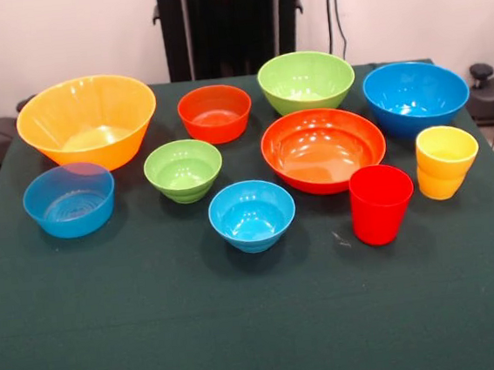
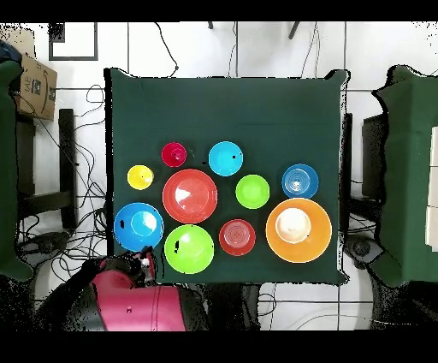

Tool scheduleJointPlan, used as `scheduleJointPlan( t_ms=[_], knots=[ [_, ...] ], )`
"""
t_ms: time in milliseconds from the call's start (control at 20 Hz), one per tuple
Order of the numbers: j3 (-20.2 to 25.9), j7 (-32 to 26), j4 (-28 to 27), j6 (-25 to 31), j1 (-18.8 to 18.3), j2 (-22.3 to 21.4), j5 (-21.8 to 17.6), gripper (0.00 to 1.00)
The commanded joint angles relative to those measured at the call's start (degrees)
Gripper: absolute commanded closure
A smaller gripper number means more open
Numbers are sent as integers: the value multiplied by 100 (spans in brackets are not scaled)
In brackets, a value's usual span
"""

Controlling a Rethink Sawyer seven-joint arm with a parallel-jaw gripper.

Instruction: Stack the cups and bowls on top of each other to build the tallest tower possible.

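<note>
The bowls look like smooth, glossy plastic: the wide red-orange bowl (image 1: 322,150) and the deep blue bowl (image 1: 415,97) at its two o'clock carry bright highlights. The big orange-yellow bowl (image 1: 88,122) and the ribbed blue bowl (image 1: 69,199) at its seven o'clock look translucent. The table (image 1: 243,325) wears matt dark green cloth.

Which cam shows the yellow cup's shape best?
Front view. The yellow cup shows side-on there, with its wider upper half stepping down to a narrower base, standing just right of the red cup. Overhead it is only a yellow disc seen through its mouth, so the profile is lost.
</note>
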Motion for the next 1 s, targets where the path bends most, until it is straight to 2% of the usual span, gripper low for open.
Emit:
scheduleJointPlan(
  t_ms=[50,200,250,450,600,800,1000],
  knots=[
    [149,911,289,-274,-85,504,145,0],
    [328,819,563,-1027,-271,910,203,0],
    [327,925,543,-1350,-287,1129,37,0],
    [617,939,724,-2249,-517,1731,106,0],
    [630,1031,680,-2502,-516,1988,22,0],
    [267,1225,443,-2424,-189,2212,-60,0],
    [322,1184,468,-2644,-245,2418,15,0]
  ],
)
